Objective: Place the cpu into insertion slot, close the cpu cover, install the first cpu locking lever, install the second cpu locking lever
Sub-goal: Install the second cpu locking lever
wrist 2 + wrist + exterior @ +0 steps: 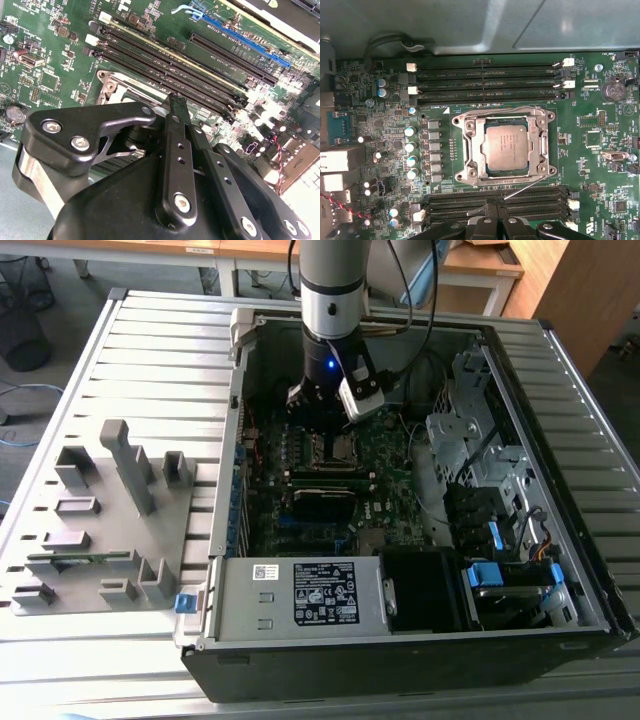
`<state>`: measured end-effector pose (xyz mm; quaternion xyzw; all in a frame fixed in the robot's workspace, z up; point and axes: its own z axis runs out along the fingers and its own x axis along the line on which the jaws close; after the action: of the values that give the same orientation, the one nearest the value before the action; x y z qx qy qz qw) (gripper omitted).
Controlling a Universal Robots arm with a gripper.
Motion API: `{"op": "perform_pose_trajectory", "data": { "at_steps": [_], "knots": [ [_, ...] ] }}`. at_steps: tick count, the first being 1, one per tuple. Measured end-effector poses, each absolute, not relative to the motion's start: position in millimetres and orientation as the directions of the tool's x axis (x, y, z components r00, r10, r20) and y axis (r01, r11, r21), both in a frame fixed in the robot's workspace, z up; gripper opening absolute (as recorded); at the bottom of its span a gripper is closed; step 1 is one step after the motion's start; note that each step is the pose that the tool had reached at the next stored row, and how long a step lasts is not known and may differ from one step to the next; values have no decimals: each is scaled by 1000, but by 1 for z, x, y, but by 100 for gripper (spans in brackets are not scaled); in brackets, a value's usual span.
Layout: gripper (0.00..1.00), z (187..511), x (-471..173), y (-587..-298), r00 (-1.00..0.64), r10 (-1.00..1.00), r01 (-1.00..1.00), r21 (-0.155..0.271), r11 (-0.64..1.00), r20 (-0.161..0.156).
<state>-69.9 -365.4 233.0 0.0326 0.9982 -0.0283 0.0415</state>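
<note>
Ribbed grey metal work surface (150, 350), wooden desks (250, 252) along the far edge, wooden cabinet (590, 290) at the exterior view's right, dark floor (30, 280) with cables.

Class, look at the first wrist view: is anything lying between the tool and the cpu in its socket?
Yes. A bank of long black memory slots lies between the tool and the cpu, and one thin silver locking lever slants across them. The cpu cover frames the cpu.
</note>
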Motion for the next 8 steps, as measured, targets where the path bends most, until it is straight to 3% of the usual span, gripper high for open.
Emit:
{"op": "perform_pose_trajectory", "data": {
  "at_steps": [8],
  "knots": [
    [10,232,-70,-365,-994,63,67,-53,996,-85]
  ]
}}
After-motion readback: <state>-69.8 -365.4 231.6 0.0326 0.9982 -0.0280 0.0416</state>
